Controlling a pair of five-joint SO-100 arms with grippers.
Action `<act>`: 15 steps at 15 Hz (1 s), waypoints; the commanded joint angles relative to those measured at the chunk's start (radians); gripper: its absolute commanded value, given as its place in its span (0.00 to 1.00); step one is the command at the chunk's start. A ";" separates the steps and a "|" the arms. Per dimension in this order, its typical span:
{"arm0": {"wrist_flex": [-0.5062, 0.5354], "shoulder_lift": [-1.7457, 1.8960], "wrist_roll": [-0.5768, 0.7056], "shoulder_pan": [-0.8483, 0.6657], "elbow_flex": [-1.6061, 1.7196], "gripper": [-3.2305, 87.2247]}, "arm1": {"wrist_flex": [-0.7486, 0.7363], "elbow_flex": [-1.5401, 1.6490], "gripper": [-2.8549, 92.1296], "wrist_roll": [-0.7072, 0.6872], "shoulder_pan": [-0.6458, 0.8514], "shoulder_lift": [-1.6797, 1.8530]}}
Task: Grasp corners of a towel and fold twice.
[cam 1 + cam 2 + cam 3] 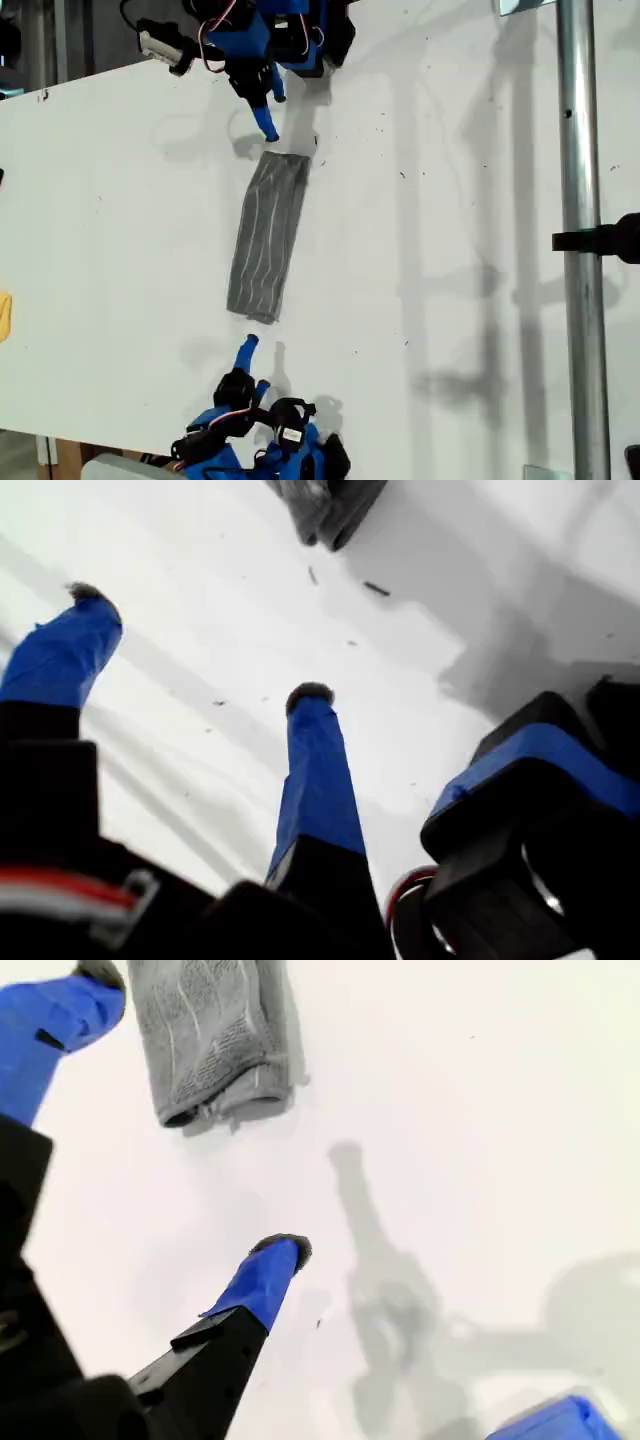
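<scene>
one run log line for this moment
towel: grey striped cloth towel folded into narrow strip, flat on white table | my first gripper: open, empty | my second gripper: open, empty

Bright, even light washes the white table (450, 200), nearly blown out in both wrist views. Soft grey shadows of a pole (580, 200) and arms streak the table in the exterior view. Close blue fingers (318, 770) blur in the wrist views; the towel (210, 1030) stays fairly sharp.
</scene>
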 commanded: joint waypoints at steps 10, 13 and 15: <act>-0.268 1.154 -0.195 0.388 0.977 0.09 | -0.011 0.126 0.52 0.405 -0.295 0.031; -0.267 1.154 -0.144 0.377 0.977 0.09 | -0.052 0.083 0.54 0.354 -0.186 -0.238; -0.267 1.154 -0.055 0.382 0.977 0.09 | -0.193 0.173 0.53 0.262 -0.069 -0.261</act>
